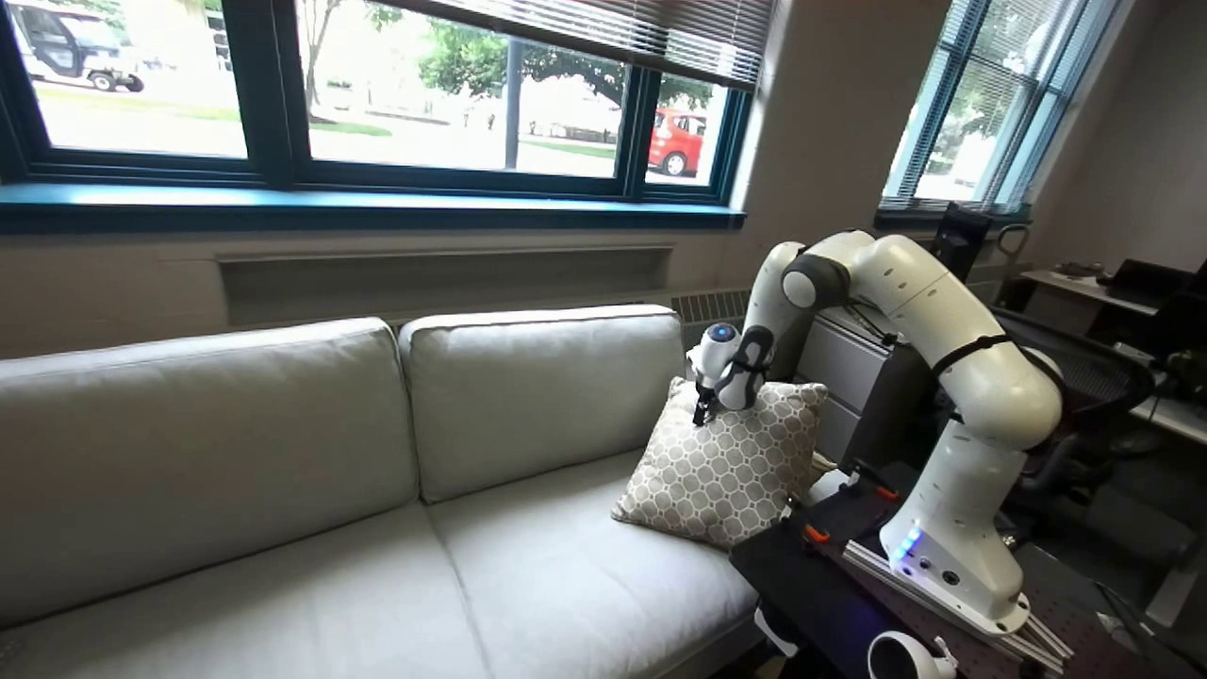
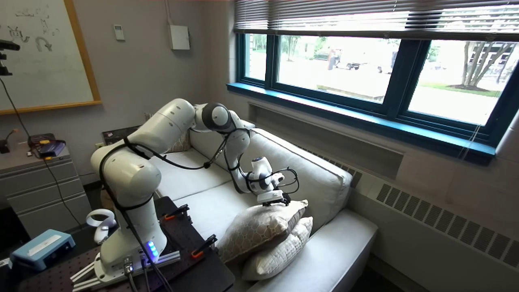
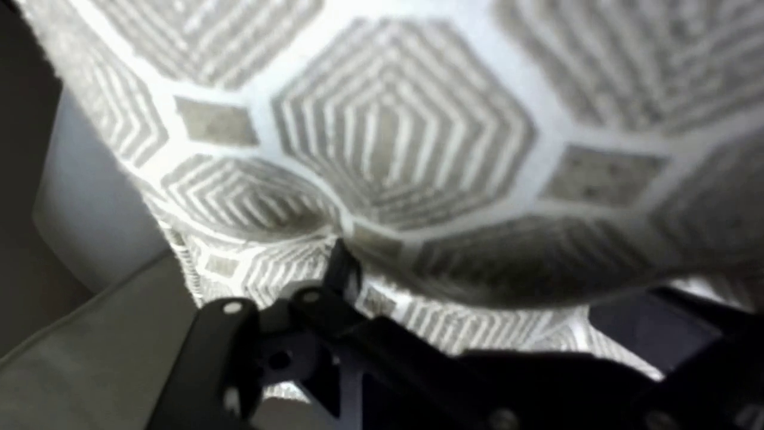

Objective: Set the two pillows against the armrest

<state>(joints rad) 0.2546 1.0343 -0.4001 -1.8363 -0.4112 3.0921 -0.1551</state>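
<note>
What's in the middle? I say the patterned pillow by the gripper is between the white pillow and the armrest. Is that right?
Not quite, that's swapped. In an exterior view, the white pillow is between the patterned pillow by the gripper and the armrest.

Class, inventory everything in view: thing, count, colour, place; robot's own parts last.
lattice pillow: 1, beige, beside cream pillow
cream pillow: 1, cream, beside armrest
armrest: 1, cream, sofa end
sofa: 1, cream, beside table
possible pillow: 1, tan, sofa's far end
windows: 2, blue-framed, beyond sofa
whiteboard: 1, white, above cabinet
cabinet: at least 1, grey, below whiteboard
table: 1, black, under arm
clamps: 2, black-orange, on table
controller: 1, white, near arm
box: 1, blue, near arm
chair: at least 1, black, behind arm
arm: 1, white, on table
gripper: 1, black, at lattice pillow
</note>
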